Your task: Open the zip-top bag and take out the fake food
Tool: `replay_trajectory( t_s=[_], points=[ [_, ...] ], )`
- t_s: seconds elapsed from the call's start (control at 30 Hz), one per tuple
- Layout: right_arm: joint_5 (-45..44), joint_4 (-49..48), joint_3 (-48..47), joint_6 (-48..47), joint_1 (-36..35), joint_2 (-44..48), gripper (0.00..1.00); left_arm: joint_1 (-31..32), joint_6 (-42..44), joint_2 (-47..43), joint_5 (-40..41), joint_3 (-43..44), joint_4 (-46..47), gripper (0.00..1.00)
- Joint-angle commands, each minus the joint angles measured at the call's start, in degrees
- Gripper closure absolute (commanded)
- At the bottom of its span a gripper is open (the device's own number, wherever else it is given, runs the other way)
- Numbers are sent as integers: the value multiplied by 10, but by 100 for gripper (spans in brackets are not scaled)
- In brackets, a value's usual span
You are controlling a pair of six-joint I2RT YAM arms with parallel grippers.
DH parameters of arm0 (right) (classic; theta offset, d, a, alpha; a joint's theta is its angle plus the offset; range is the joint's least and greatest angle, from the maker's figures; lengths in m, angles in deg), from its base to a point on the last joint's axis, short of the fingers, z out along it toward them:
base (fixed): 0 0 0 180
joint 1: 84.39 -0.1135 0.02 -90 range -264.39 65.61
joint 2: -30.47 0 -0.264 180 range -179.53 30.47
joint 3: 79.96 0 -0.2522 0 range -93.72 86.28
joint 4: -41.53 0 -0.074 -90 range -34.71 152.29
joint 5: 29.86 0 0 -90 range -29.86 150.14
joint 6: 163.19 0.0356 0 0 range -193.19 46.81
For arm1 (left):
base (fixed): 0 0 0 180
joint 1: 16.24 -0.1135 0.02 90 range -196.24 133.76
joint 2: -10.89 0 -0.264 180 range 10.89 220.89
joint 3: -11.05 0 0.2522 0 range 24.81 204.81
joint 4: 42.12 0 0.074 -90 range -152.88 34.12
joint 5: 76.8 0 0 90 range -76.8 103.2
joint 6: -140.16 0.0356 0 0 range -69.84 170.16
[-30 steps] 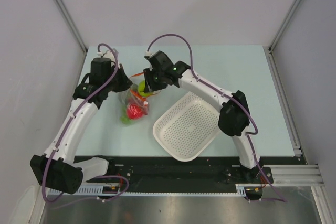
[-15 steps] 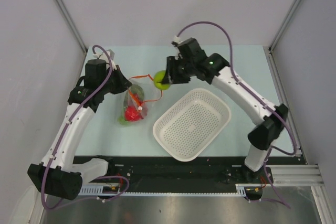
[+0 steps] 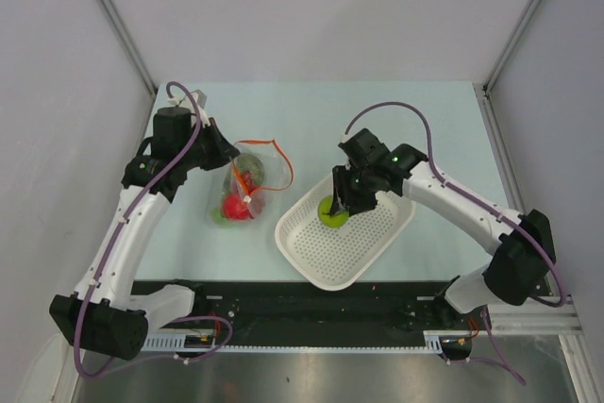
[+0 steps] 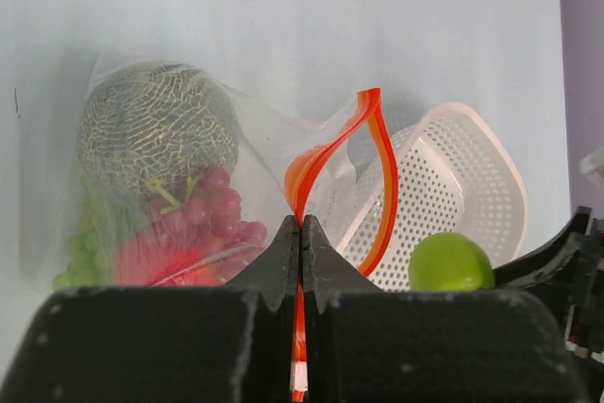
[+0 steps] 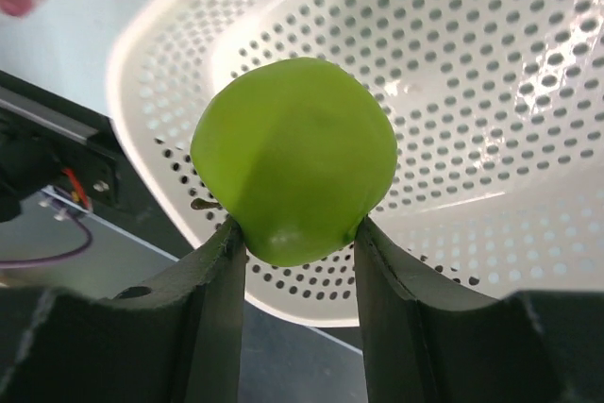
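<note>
step: drop fruit | left gripper clenched on bag at zip strip | right gripper grasping apple over basket | bag on table, left of basket; fruit inside | tip: lower apple close; release gently

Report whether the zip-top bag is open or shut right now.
Open. The zip-top bag has its orange-red zip strip spread into a wide loop, one side pinched in the left gripper.

No legible text or labels, seemingly (all three views).
</note>
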Motion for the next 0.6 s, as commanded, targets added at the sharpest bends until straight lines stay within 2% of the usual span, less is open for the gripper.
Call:
replay_trajectory(
  t_s=[0.0, 0.2, 0.3, 0.4, 0.43, 0.47, 0.57],
  points=[
    [-18, 6, 21, 3, -10, -13, 91, -4, -12, -2, -19, 22, 20, 100],
    [-11, -2, 52, 3, -24, -22, 79, -4, -12, -6, -19, 12, 25, 100],
    [8, -14, 55, 14, -21, -33, 67, -4, -13, -9, -18, 5, 27, 100],
    [3, -14, 55, 21, -28, -28, 38, -4, -14, -11, -18, 3, 31, 100],
    [-2, -12, 55, 22, -29, -22, 7, -4, -14, -12, -18, 3, 30, 100],
    [-4, -11, 55, 20, -29, -15, 1, -4, -14, -13, -19, 1, 31, 100],
    [-20, -16, 55, 32, -31, 15, 0, -4, -14, -14, -20, -2, 33, 100]
  ],
)
